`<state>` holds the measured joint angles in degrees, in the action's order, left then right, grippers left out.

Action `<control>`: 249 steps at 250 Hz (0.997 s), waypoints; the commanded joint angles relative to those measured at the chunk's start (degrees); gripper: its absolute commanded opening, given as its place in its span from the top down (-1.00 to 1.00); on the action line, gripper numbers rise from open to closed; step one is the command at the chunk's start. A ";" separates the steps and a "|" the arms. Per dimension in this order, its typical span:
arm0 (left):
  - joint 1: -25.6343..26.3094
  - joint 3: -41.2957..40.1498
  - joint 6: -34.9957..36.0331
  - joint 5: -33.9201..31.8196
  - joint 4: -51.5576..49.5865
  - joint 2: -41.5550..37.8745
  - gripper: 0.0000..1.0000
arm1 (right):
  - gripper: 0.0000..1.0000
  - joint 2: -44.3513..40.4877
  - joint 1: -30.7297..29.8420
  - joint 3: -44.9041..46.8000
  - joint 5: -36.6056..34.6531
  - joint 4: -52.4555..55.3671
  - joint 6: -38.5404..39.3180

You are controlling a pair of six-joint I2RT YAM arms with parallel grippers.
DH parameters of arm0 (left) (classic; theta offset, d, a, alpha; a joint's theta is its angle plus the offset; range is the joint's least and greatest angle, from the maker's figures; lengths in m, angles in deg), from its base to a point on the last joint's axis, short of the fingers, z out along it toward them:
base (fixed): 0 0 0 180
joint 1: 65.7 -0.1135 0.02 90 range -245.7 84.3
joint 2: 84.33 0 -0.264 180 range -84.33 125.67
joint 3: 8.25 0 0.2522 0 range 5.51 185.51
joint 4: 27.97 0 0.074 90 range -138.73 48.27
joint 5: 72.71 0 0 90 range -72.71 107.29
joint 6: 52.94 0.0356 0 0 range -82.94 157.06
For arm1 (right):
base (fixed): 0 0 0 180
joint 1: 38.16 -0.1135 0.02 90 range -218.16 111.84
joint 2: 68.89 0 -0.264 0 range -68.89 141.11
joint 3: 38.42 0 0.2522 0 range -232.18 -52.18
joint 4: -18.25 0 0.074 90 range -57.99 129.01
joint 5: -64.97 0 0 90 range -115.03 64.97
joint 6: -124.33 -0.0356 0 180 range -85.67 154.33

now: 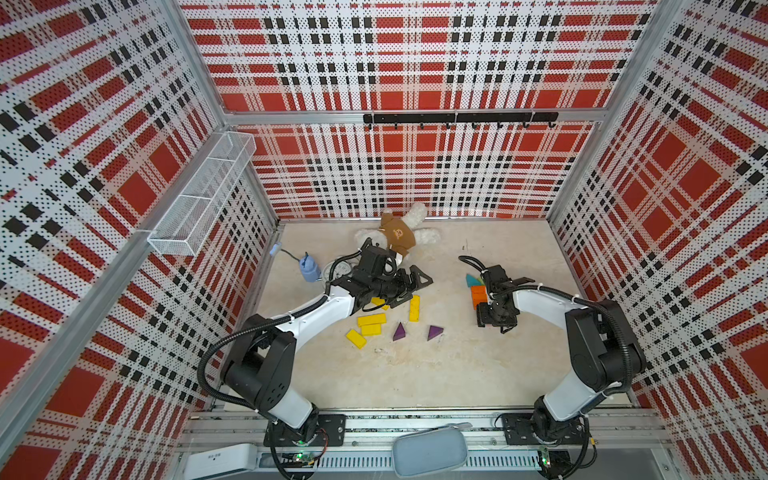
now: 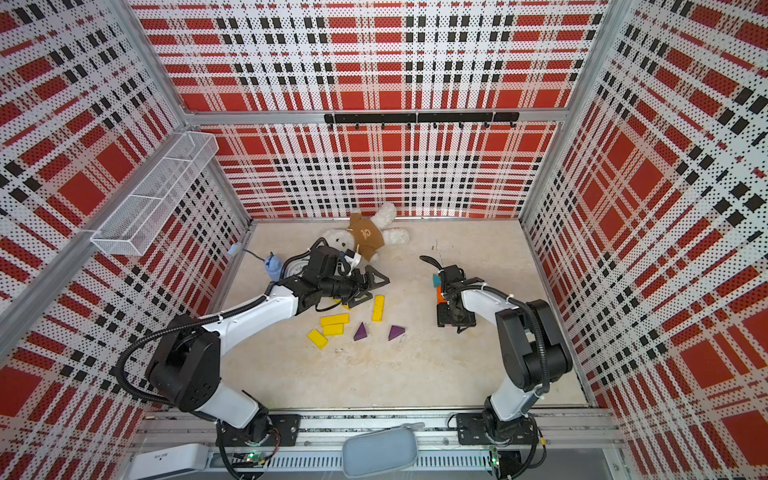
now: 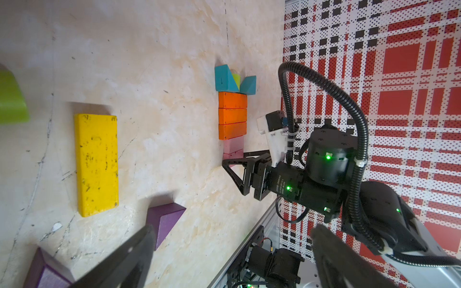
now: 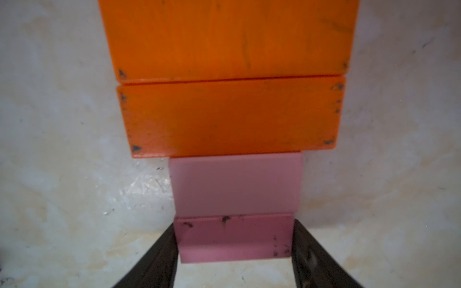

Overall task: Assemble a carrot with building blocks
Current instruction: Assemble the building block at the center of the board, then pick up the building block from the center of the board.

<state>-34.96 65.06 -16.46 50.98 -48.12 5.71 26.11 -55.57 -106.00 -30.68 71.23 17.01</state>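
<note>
Both arms stretched forward, the right one low.
Left gripper [image 1: 415, 287] slanting down, jaws wide; right gripper [image 4: 234, 239] pointing down, jaws part-spread.

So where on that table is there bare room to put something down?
Most room: the near stretch of table, from the purple triangles to the front edge. Also the gap between the yellow blocks and the orange-and-pink row, and the back right corner. Crowded: back left, around the plush toy and left gripper.

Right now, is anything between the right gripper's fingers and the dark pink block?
Nothing visible. The right gripper straddles the dark pink block, one finger close at each side; no other block sits between.
</note>
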 commanded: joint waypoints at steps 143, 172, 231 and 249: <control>-2.38 0.33 -0.56 -2.58 1.76 -1.50 -0.99 | -0.60 -11.58 -10.07 -6.04 -1.45 6.78 -3.80; -6.13 -1.04 -2.22 -4.77 1.66 -2.41 -0.99 | -0.52 -10.68 -17.77 -9.02 -2.61 7.30 -7.06; -14.55 -2.06 -3.96 -5.43 1.65 -3.29 -0.99 | -0.45 -2.32 -29.69 -16.35 -4.62 6.83 -8.55; -15.08 -2.11 -4.14 -5.34 1.65 -3.38 -0.99 | -0.41 1.06 -30.29 -18.43 -6.16 9.04 -6.60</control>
<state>-48.73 63.59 -19.35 46.10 -47.29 4.11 22.17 -84.83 -121.45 -33.61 77.72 10.08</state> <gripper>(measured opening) 0.993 0.718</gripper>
